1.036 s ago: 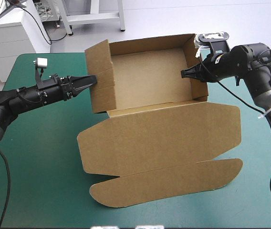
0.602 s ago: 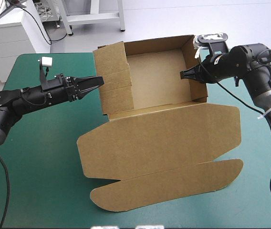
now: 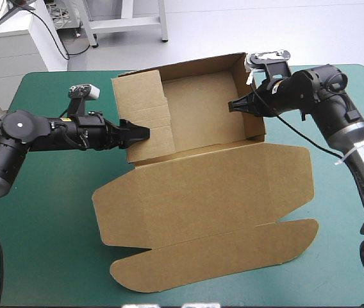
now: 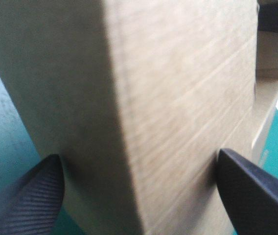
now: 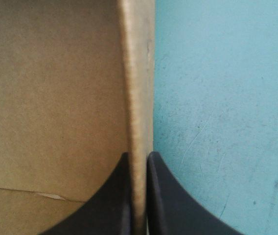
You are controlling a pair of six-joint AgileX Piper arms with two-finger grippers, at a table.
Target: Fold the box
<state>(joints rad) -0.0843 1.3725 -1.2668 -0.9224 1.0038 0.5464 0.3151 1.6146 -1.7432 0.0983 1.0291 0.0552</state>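
One box (image 3: 207, 186), two tools: right tool (image 3: 232, 105) pinches its wall; only the wrist view shows left tool (image 4: 139, 154) spread wide.

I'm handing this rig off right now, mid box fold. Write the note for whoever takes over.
Left claw: open, straddling the raised left wall of the brown cardboard box.
Right claw: shut on the box's right wall.
Box: mid-table on the teal-green cover; lid panel flat toward the near edge.
Done: far, left and right walls raised.
To do: left wall's creased flap may not be tucked; probably press it in, then check the right wall.
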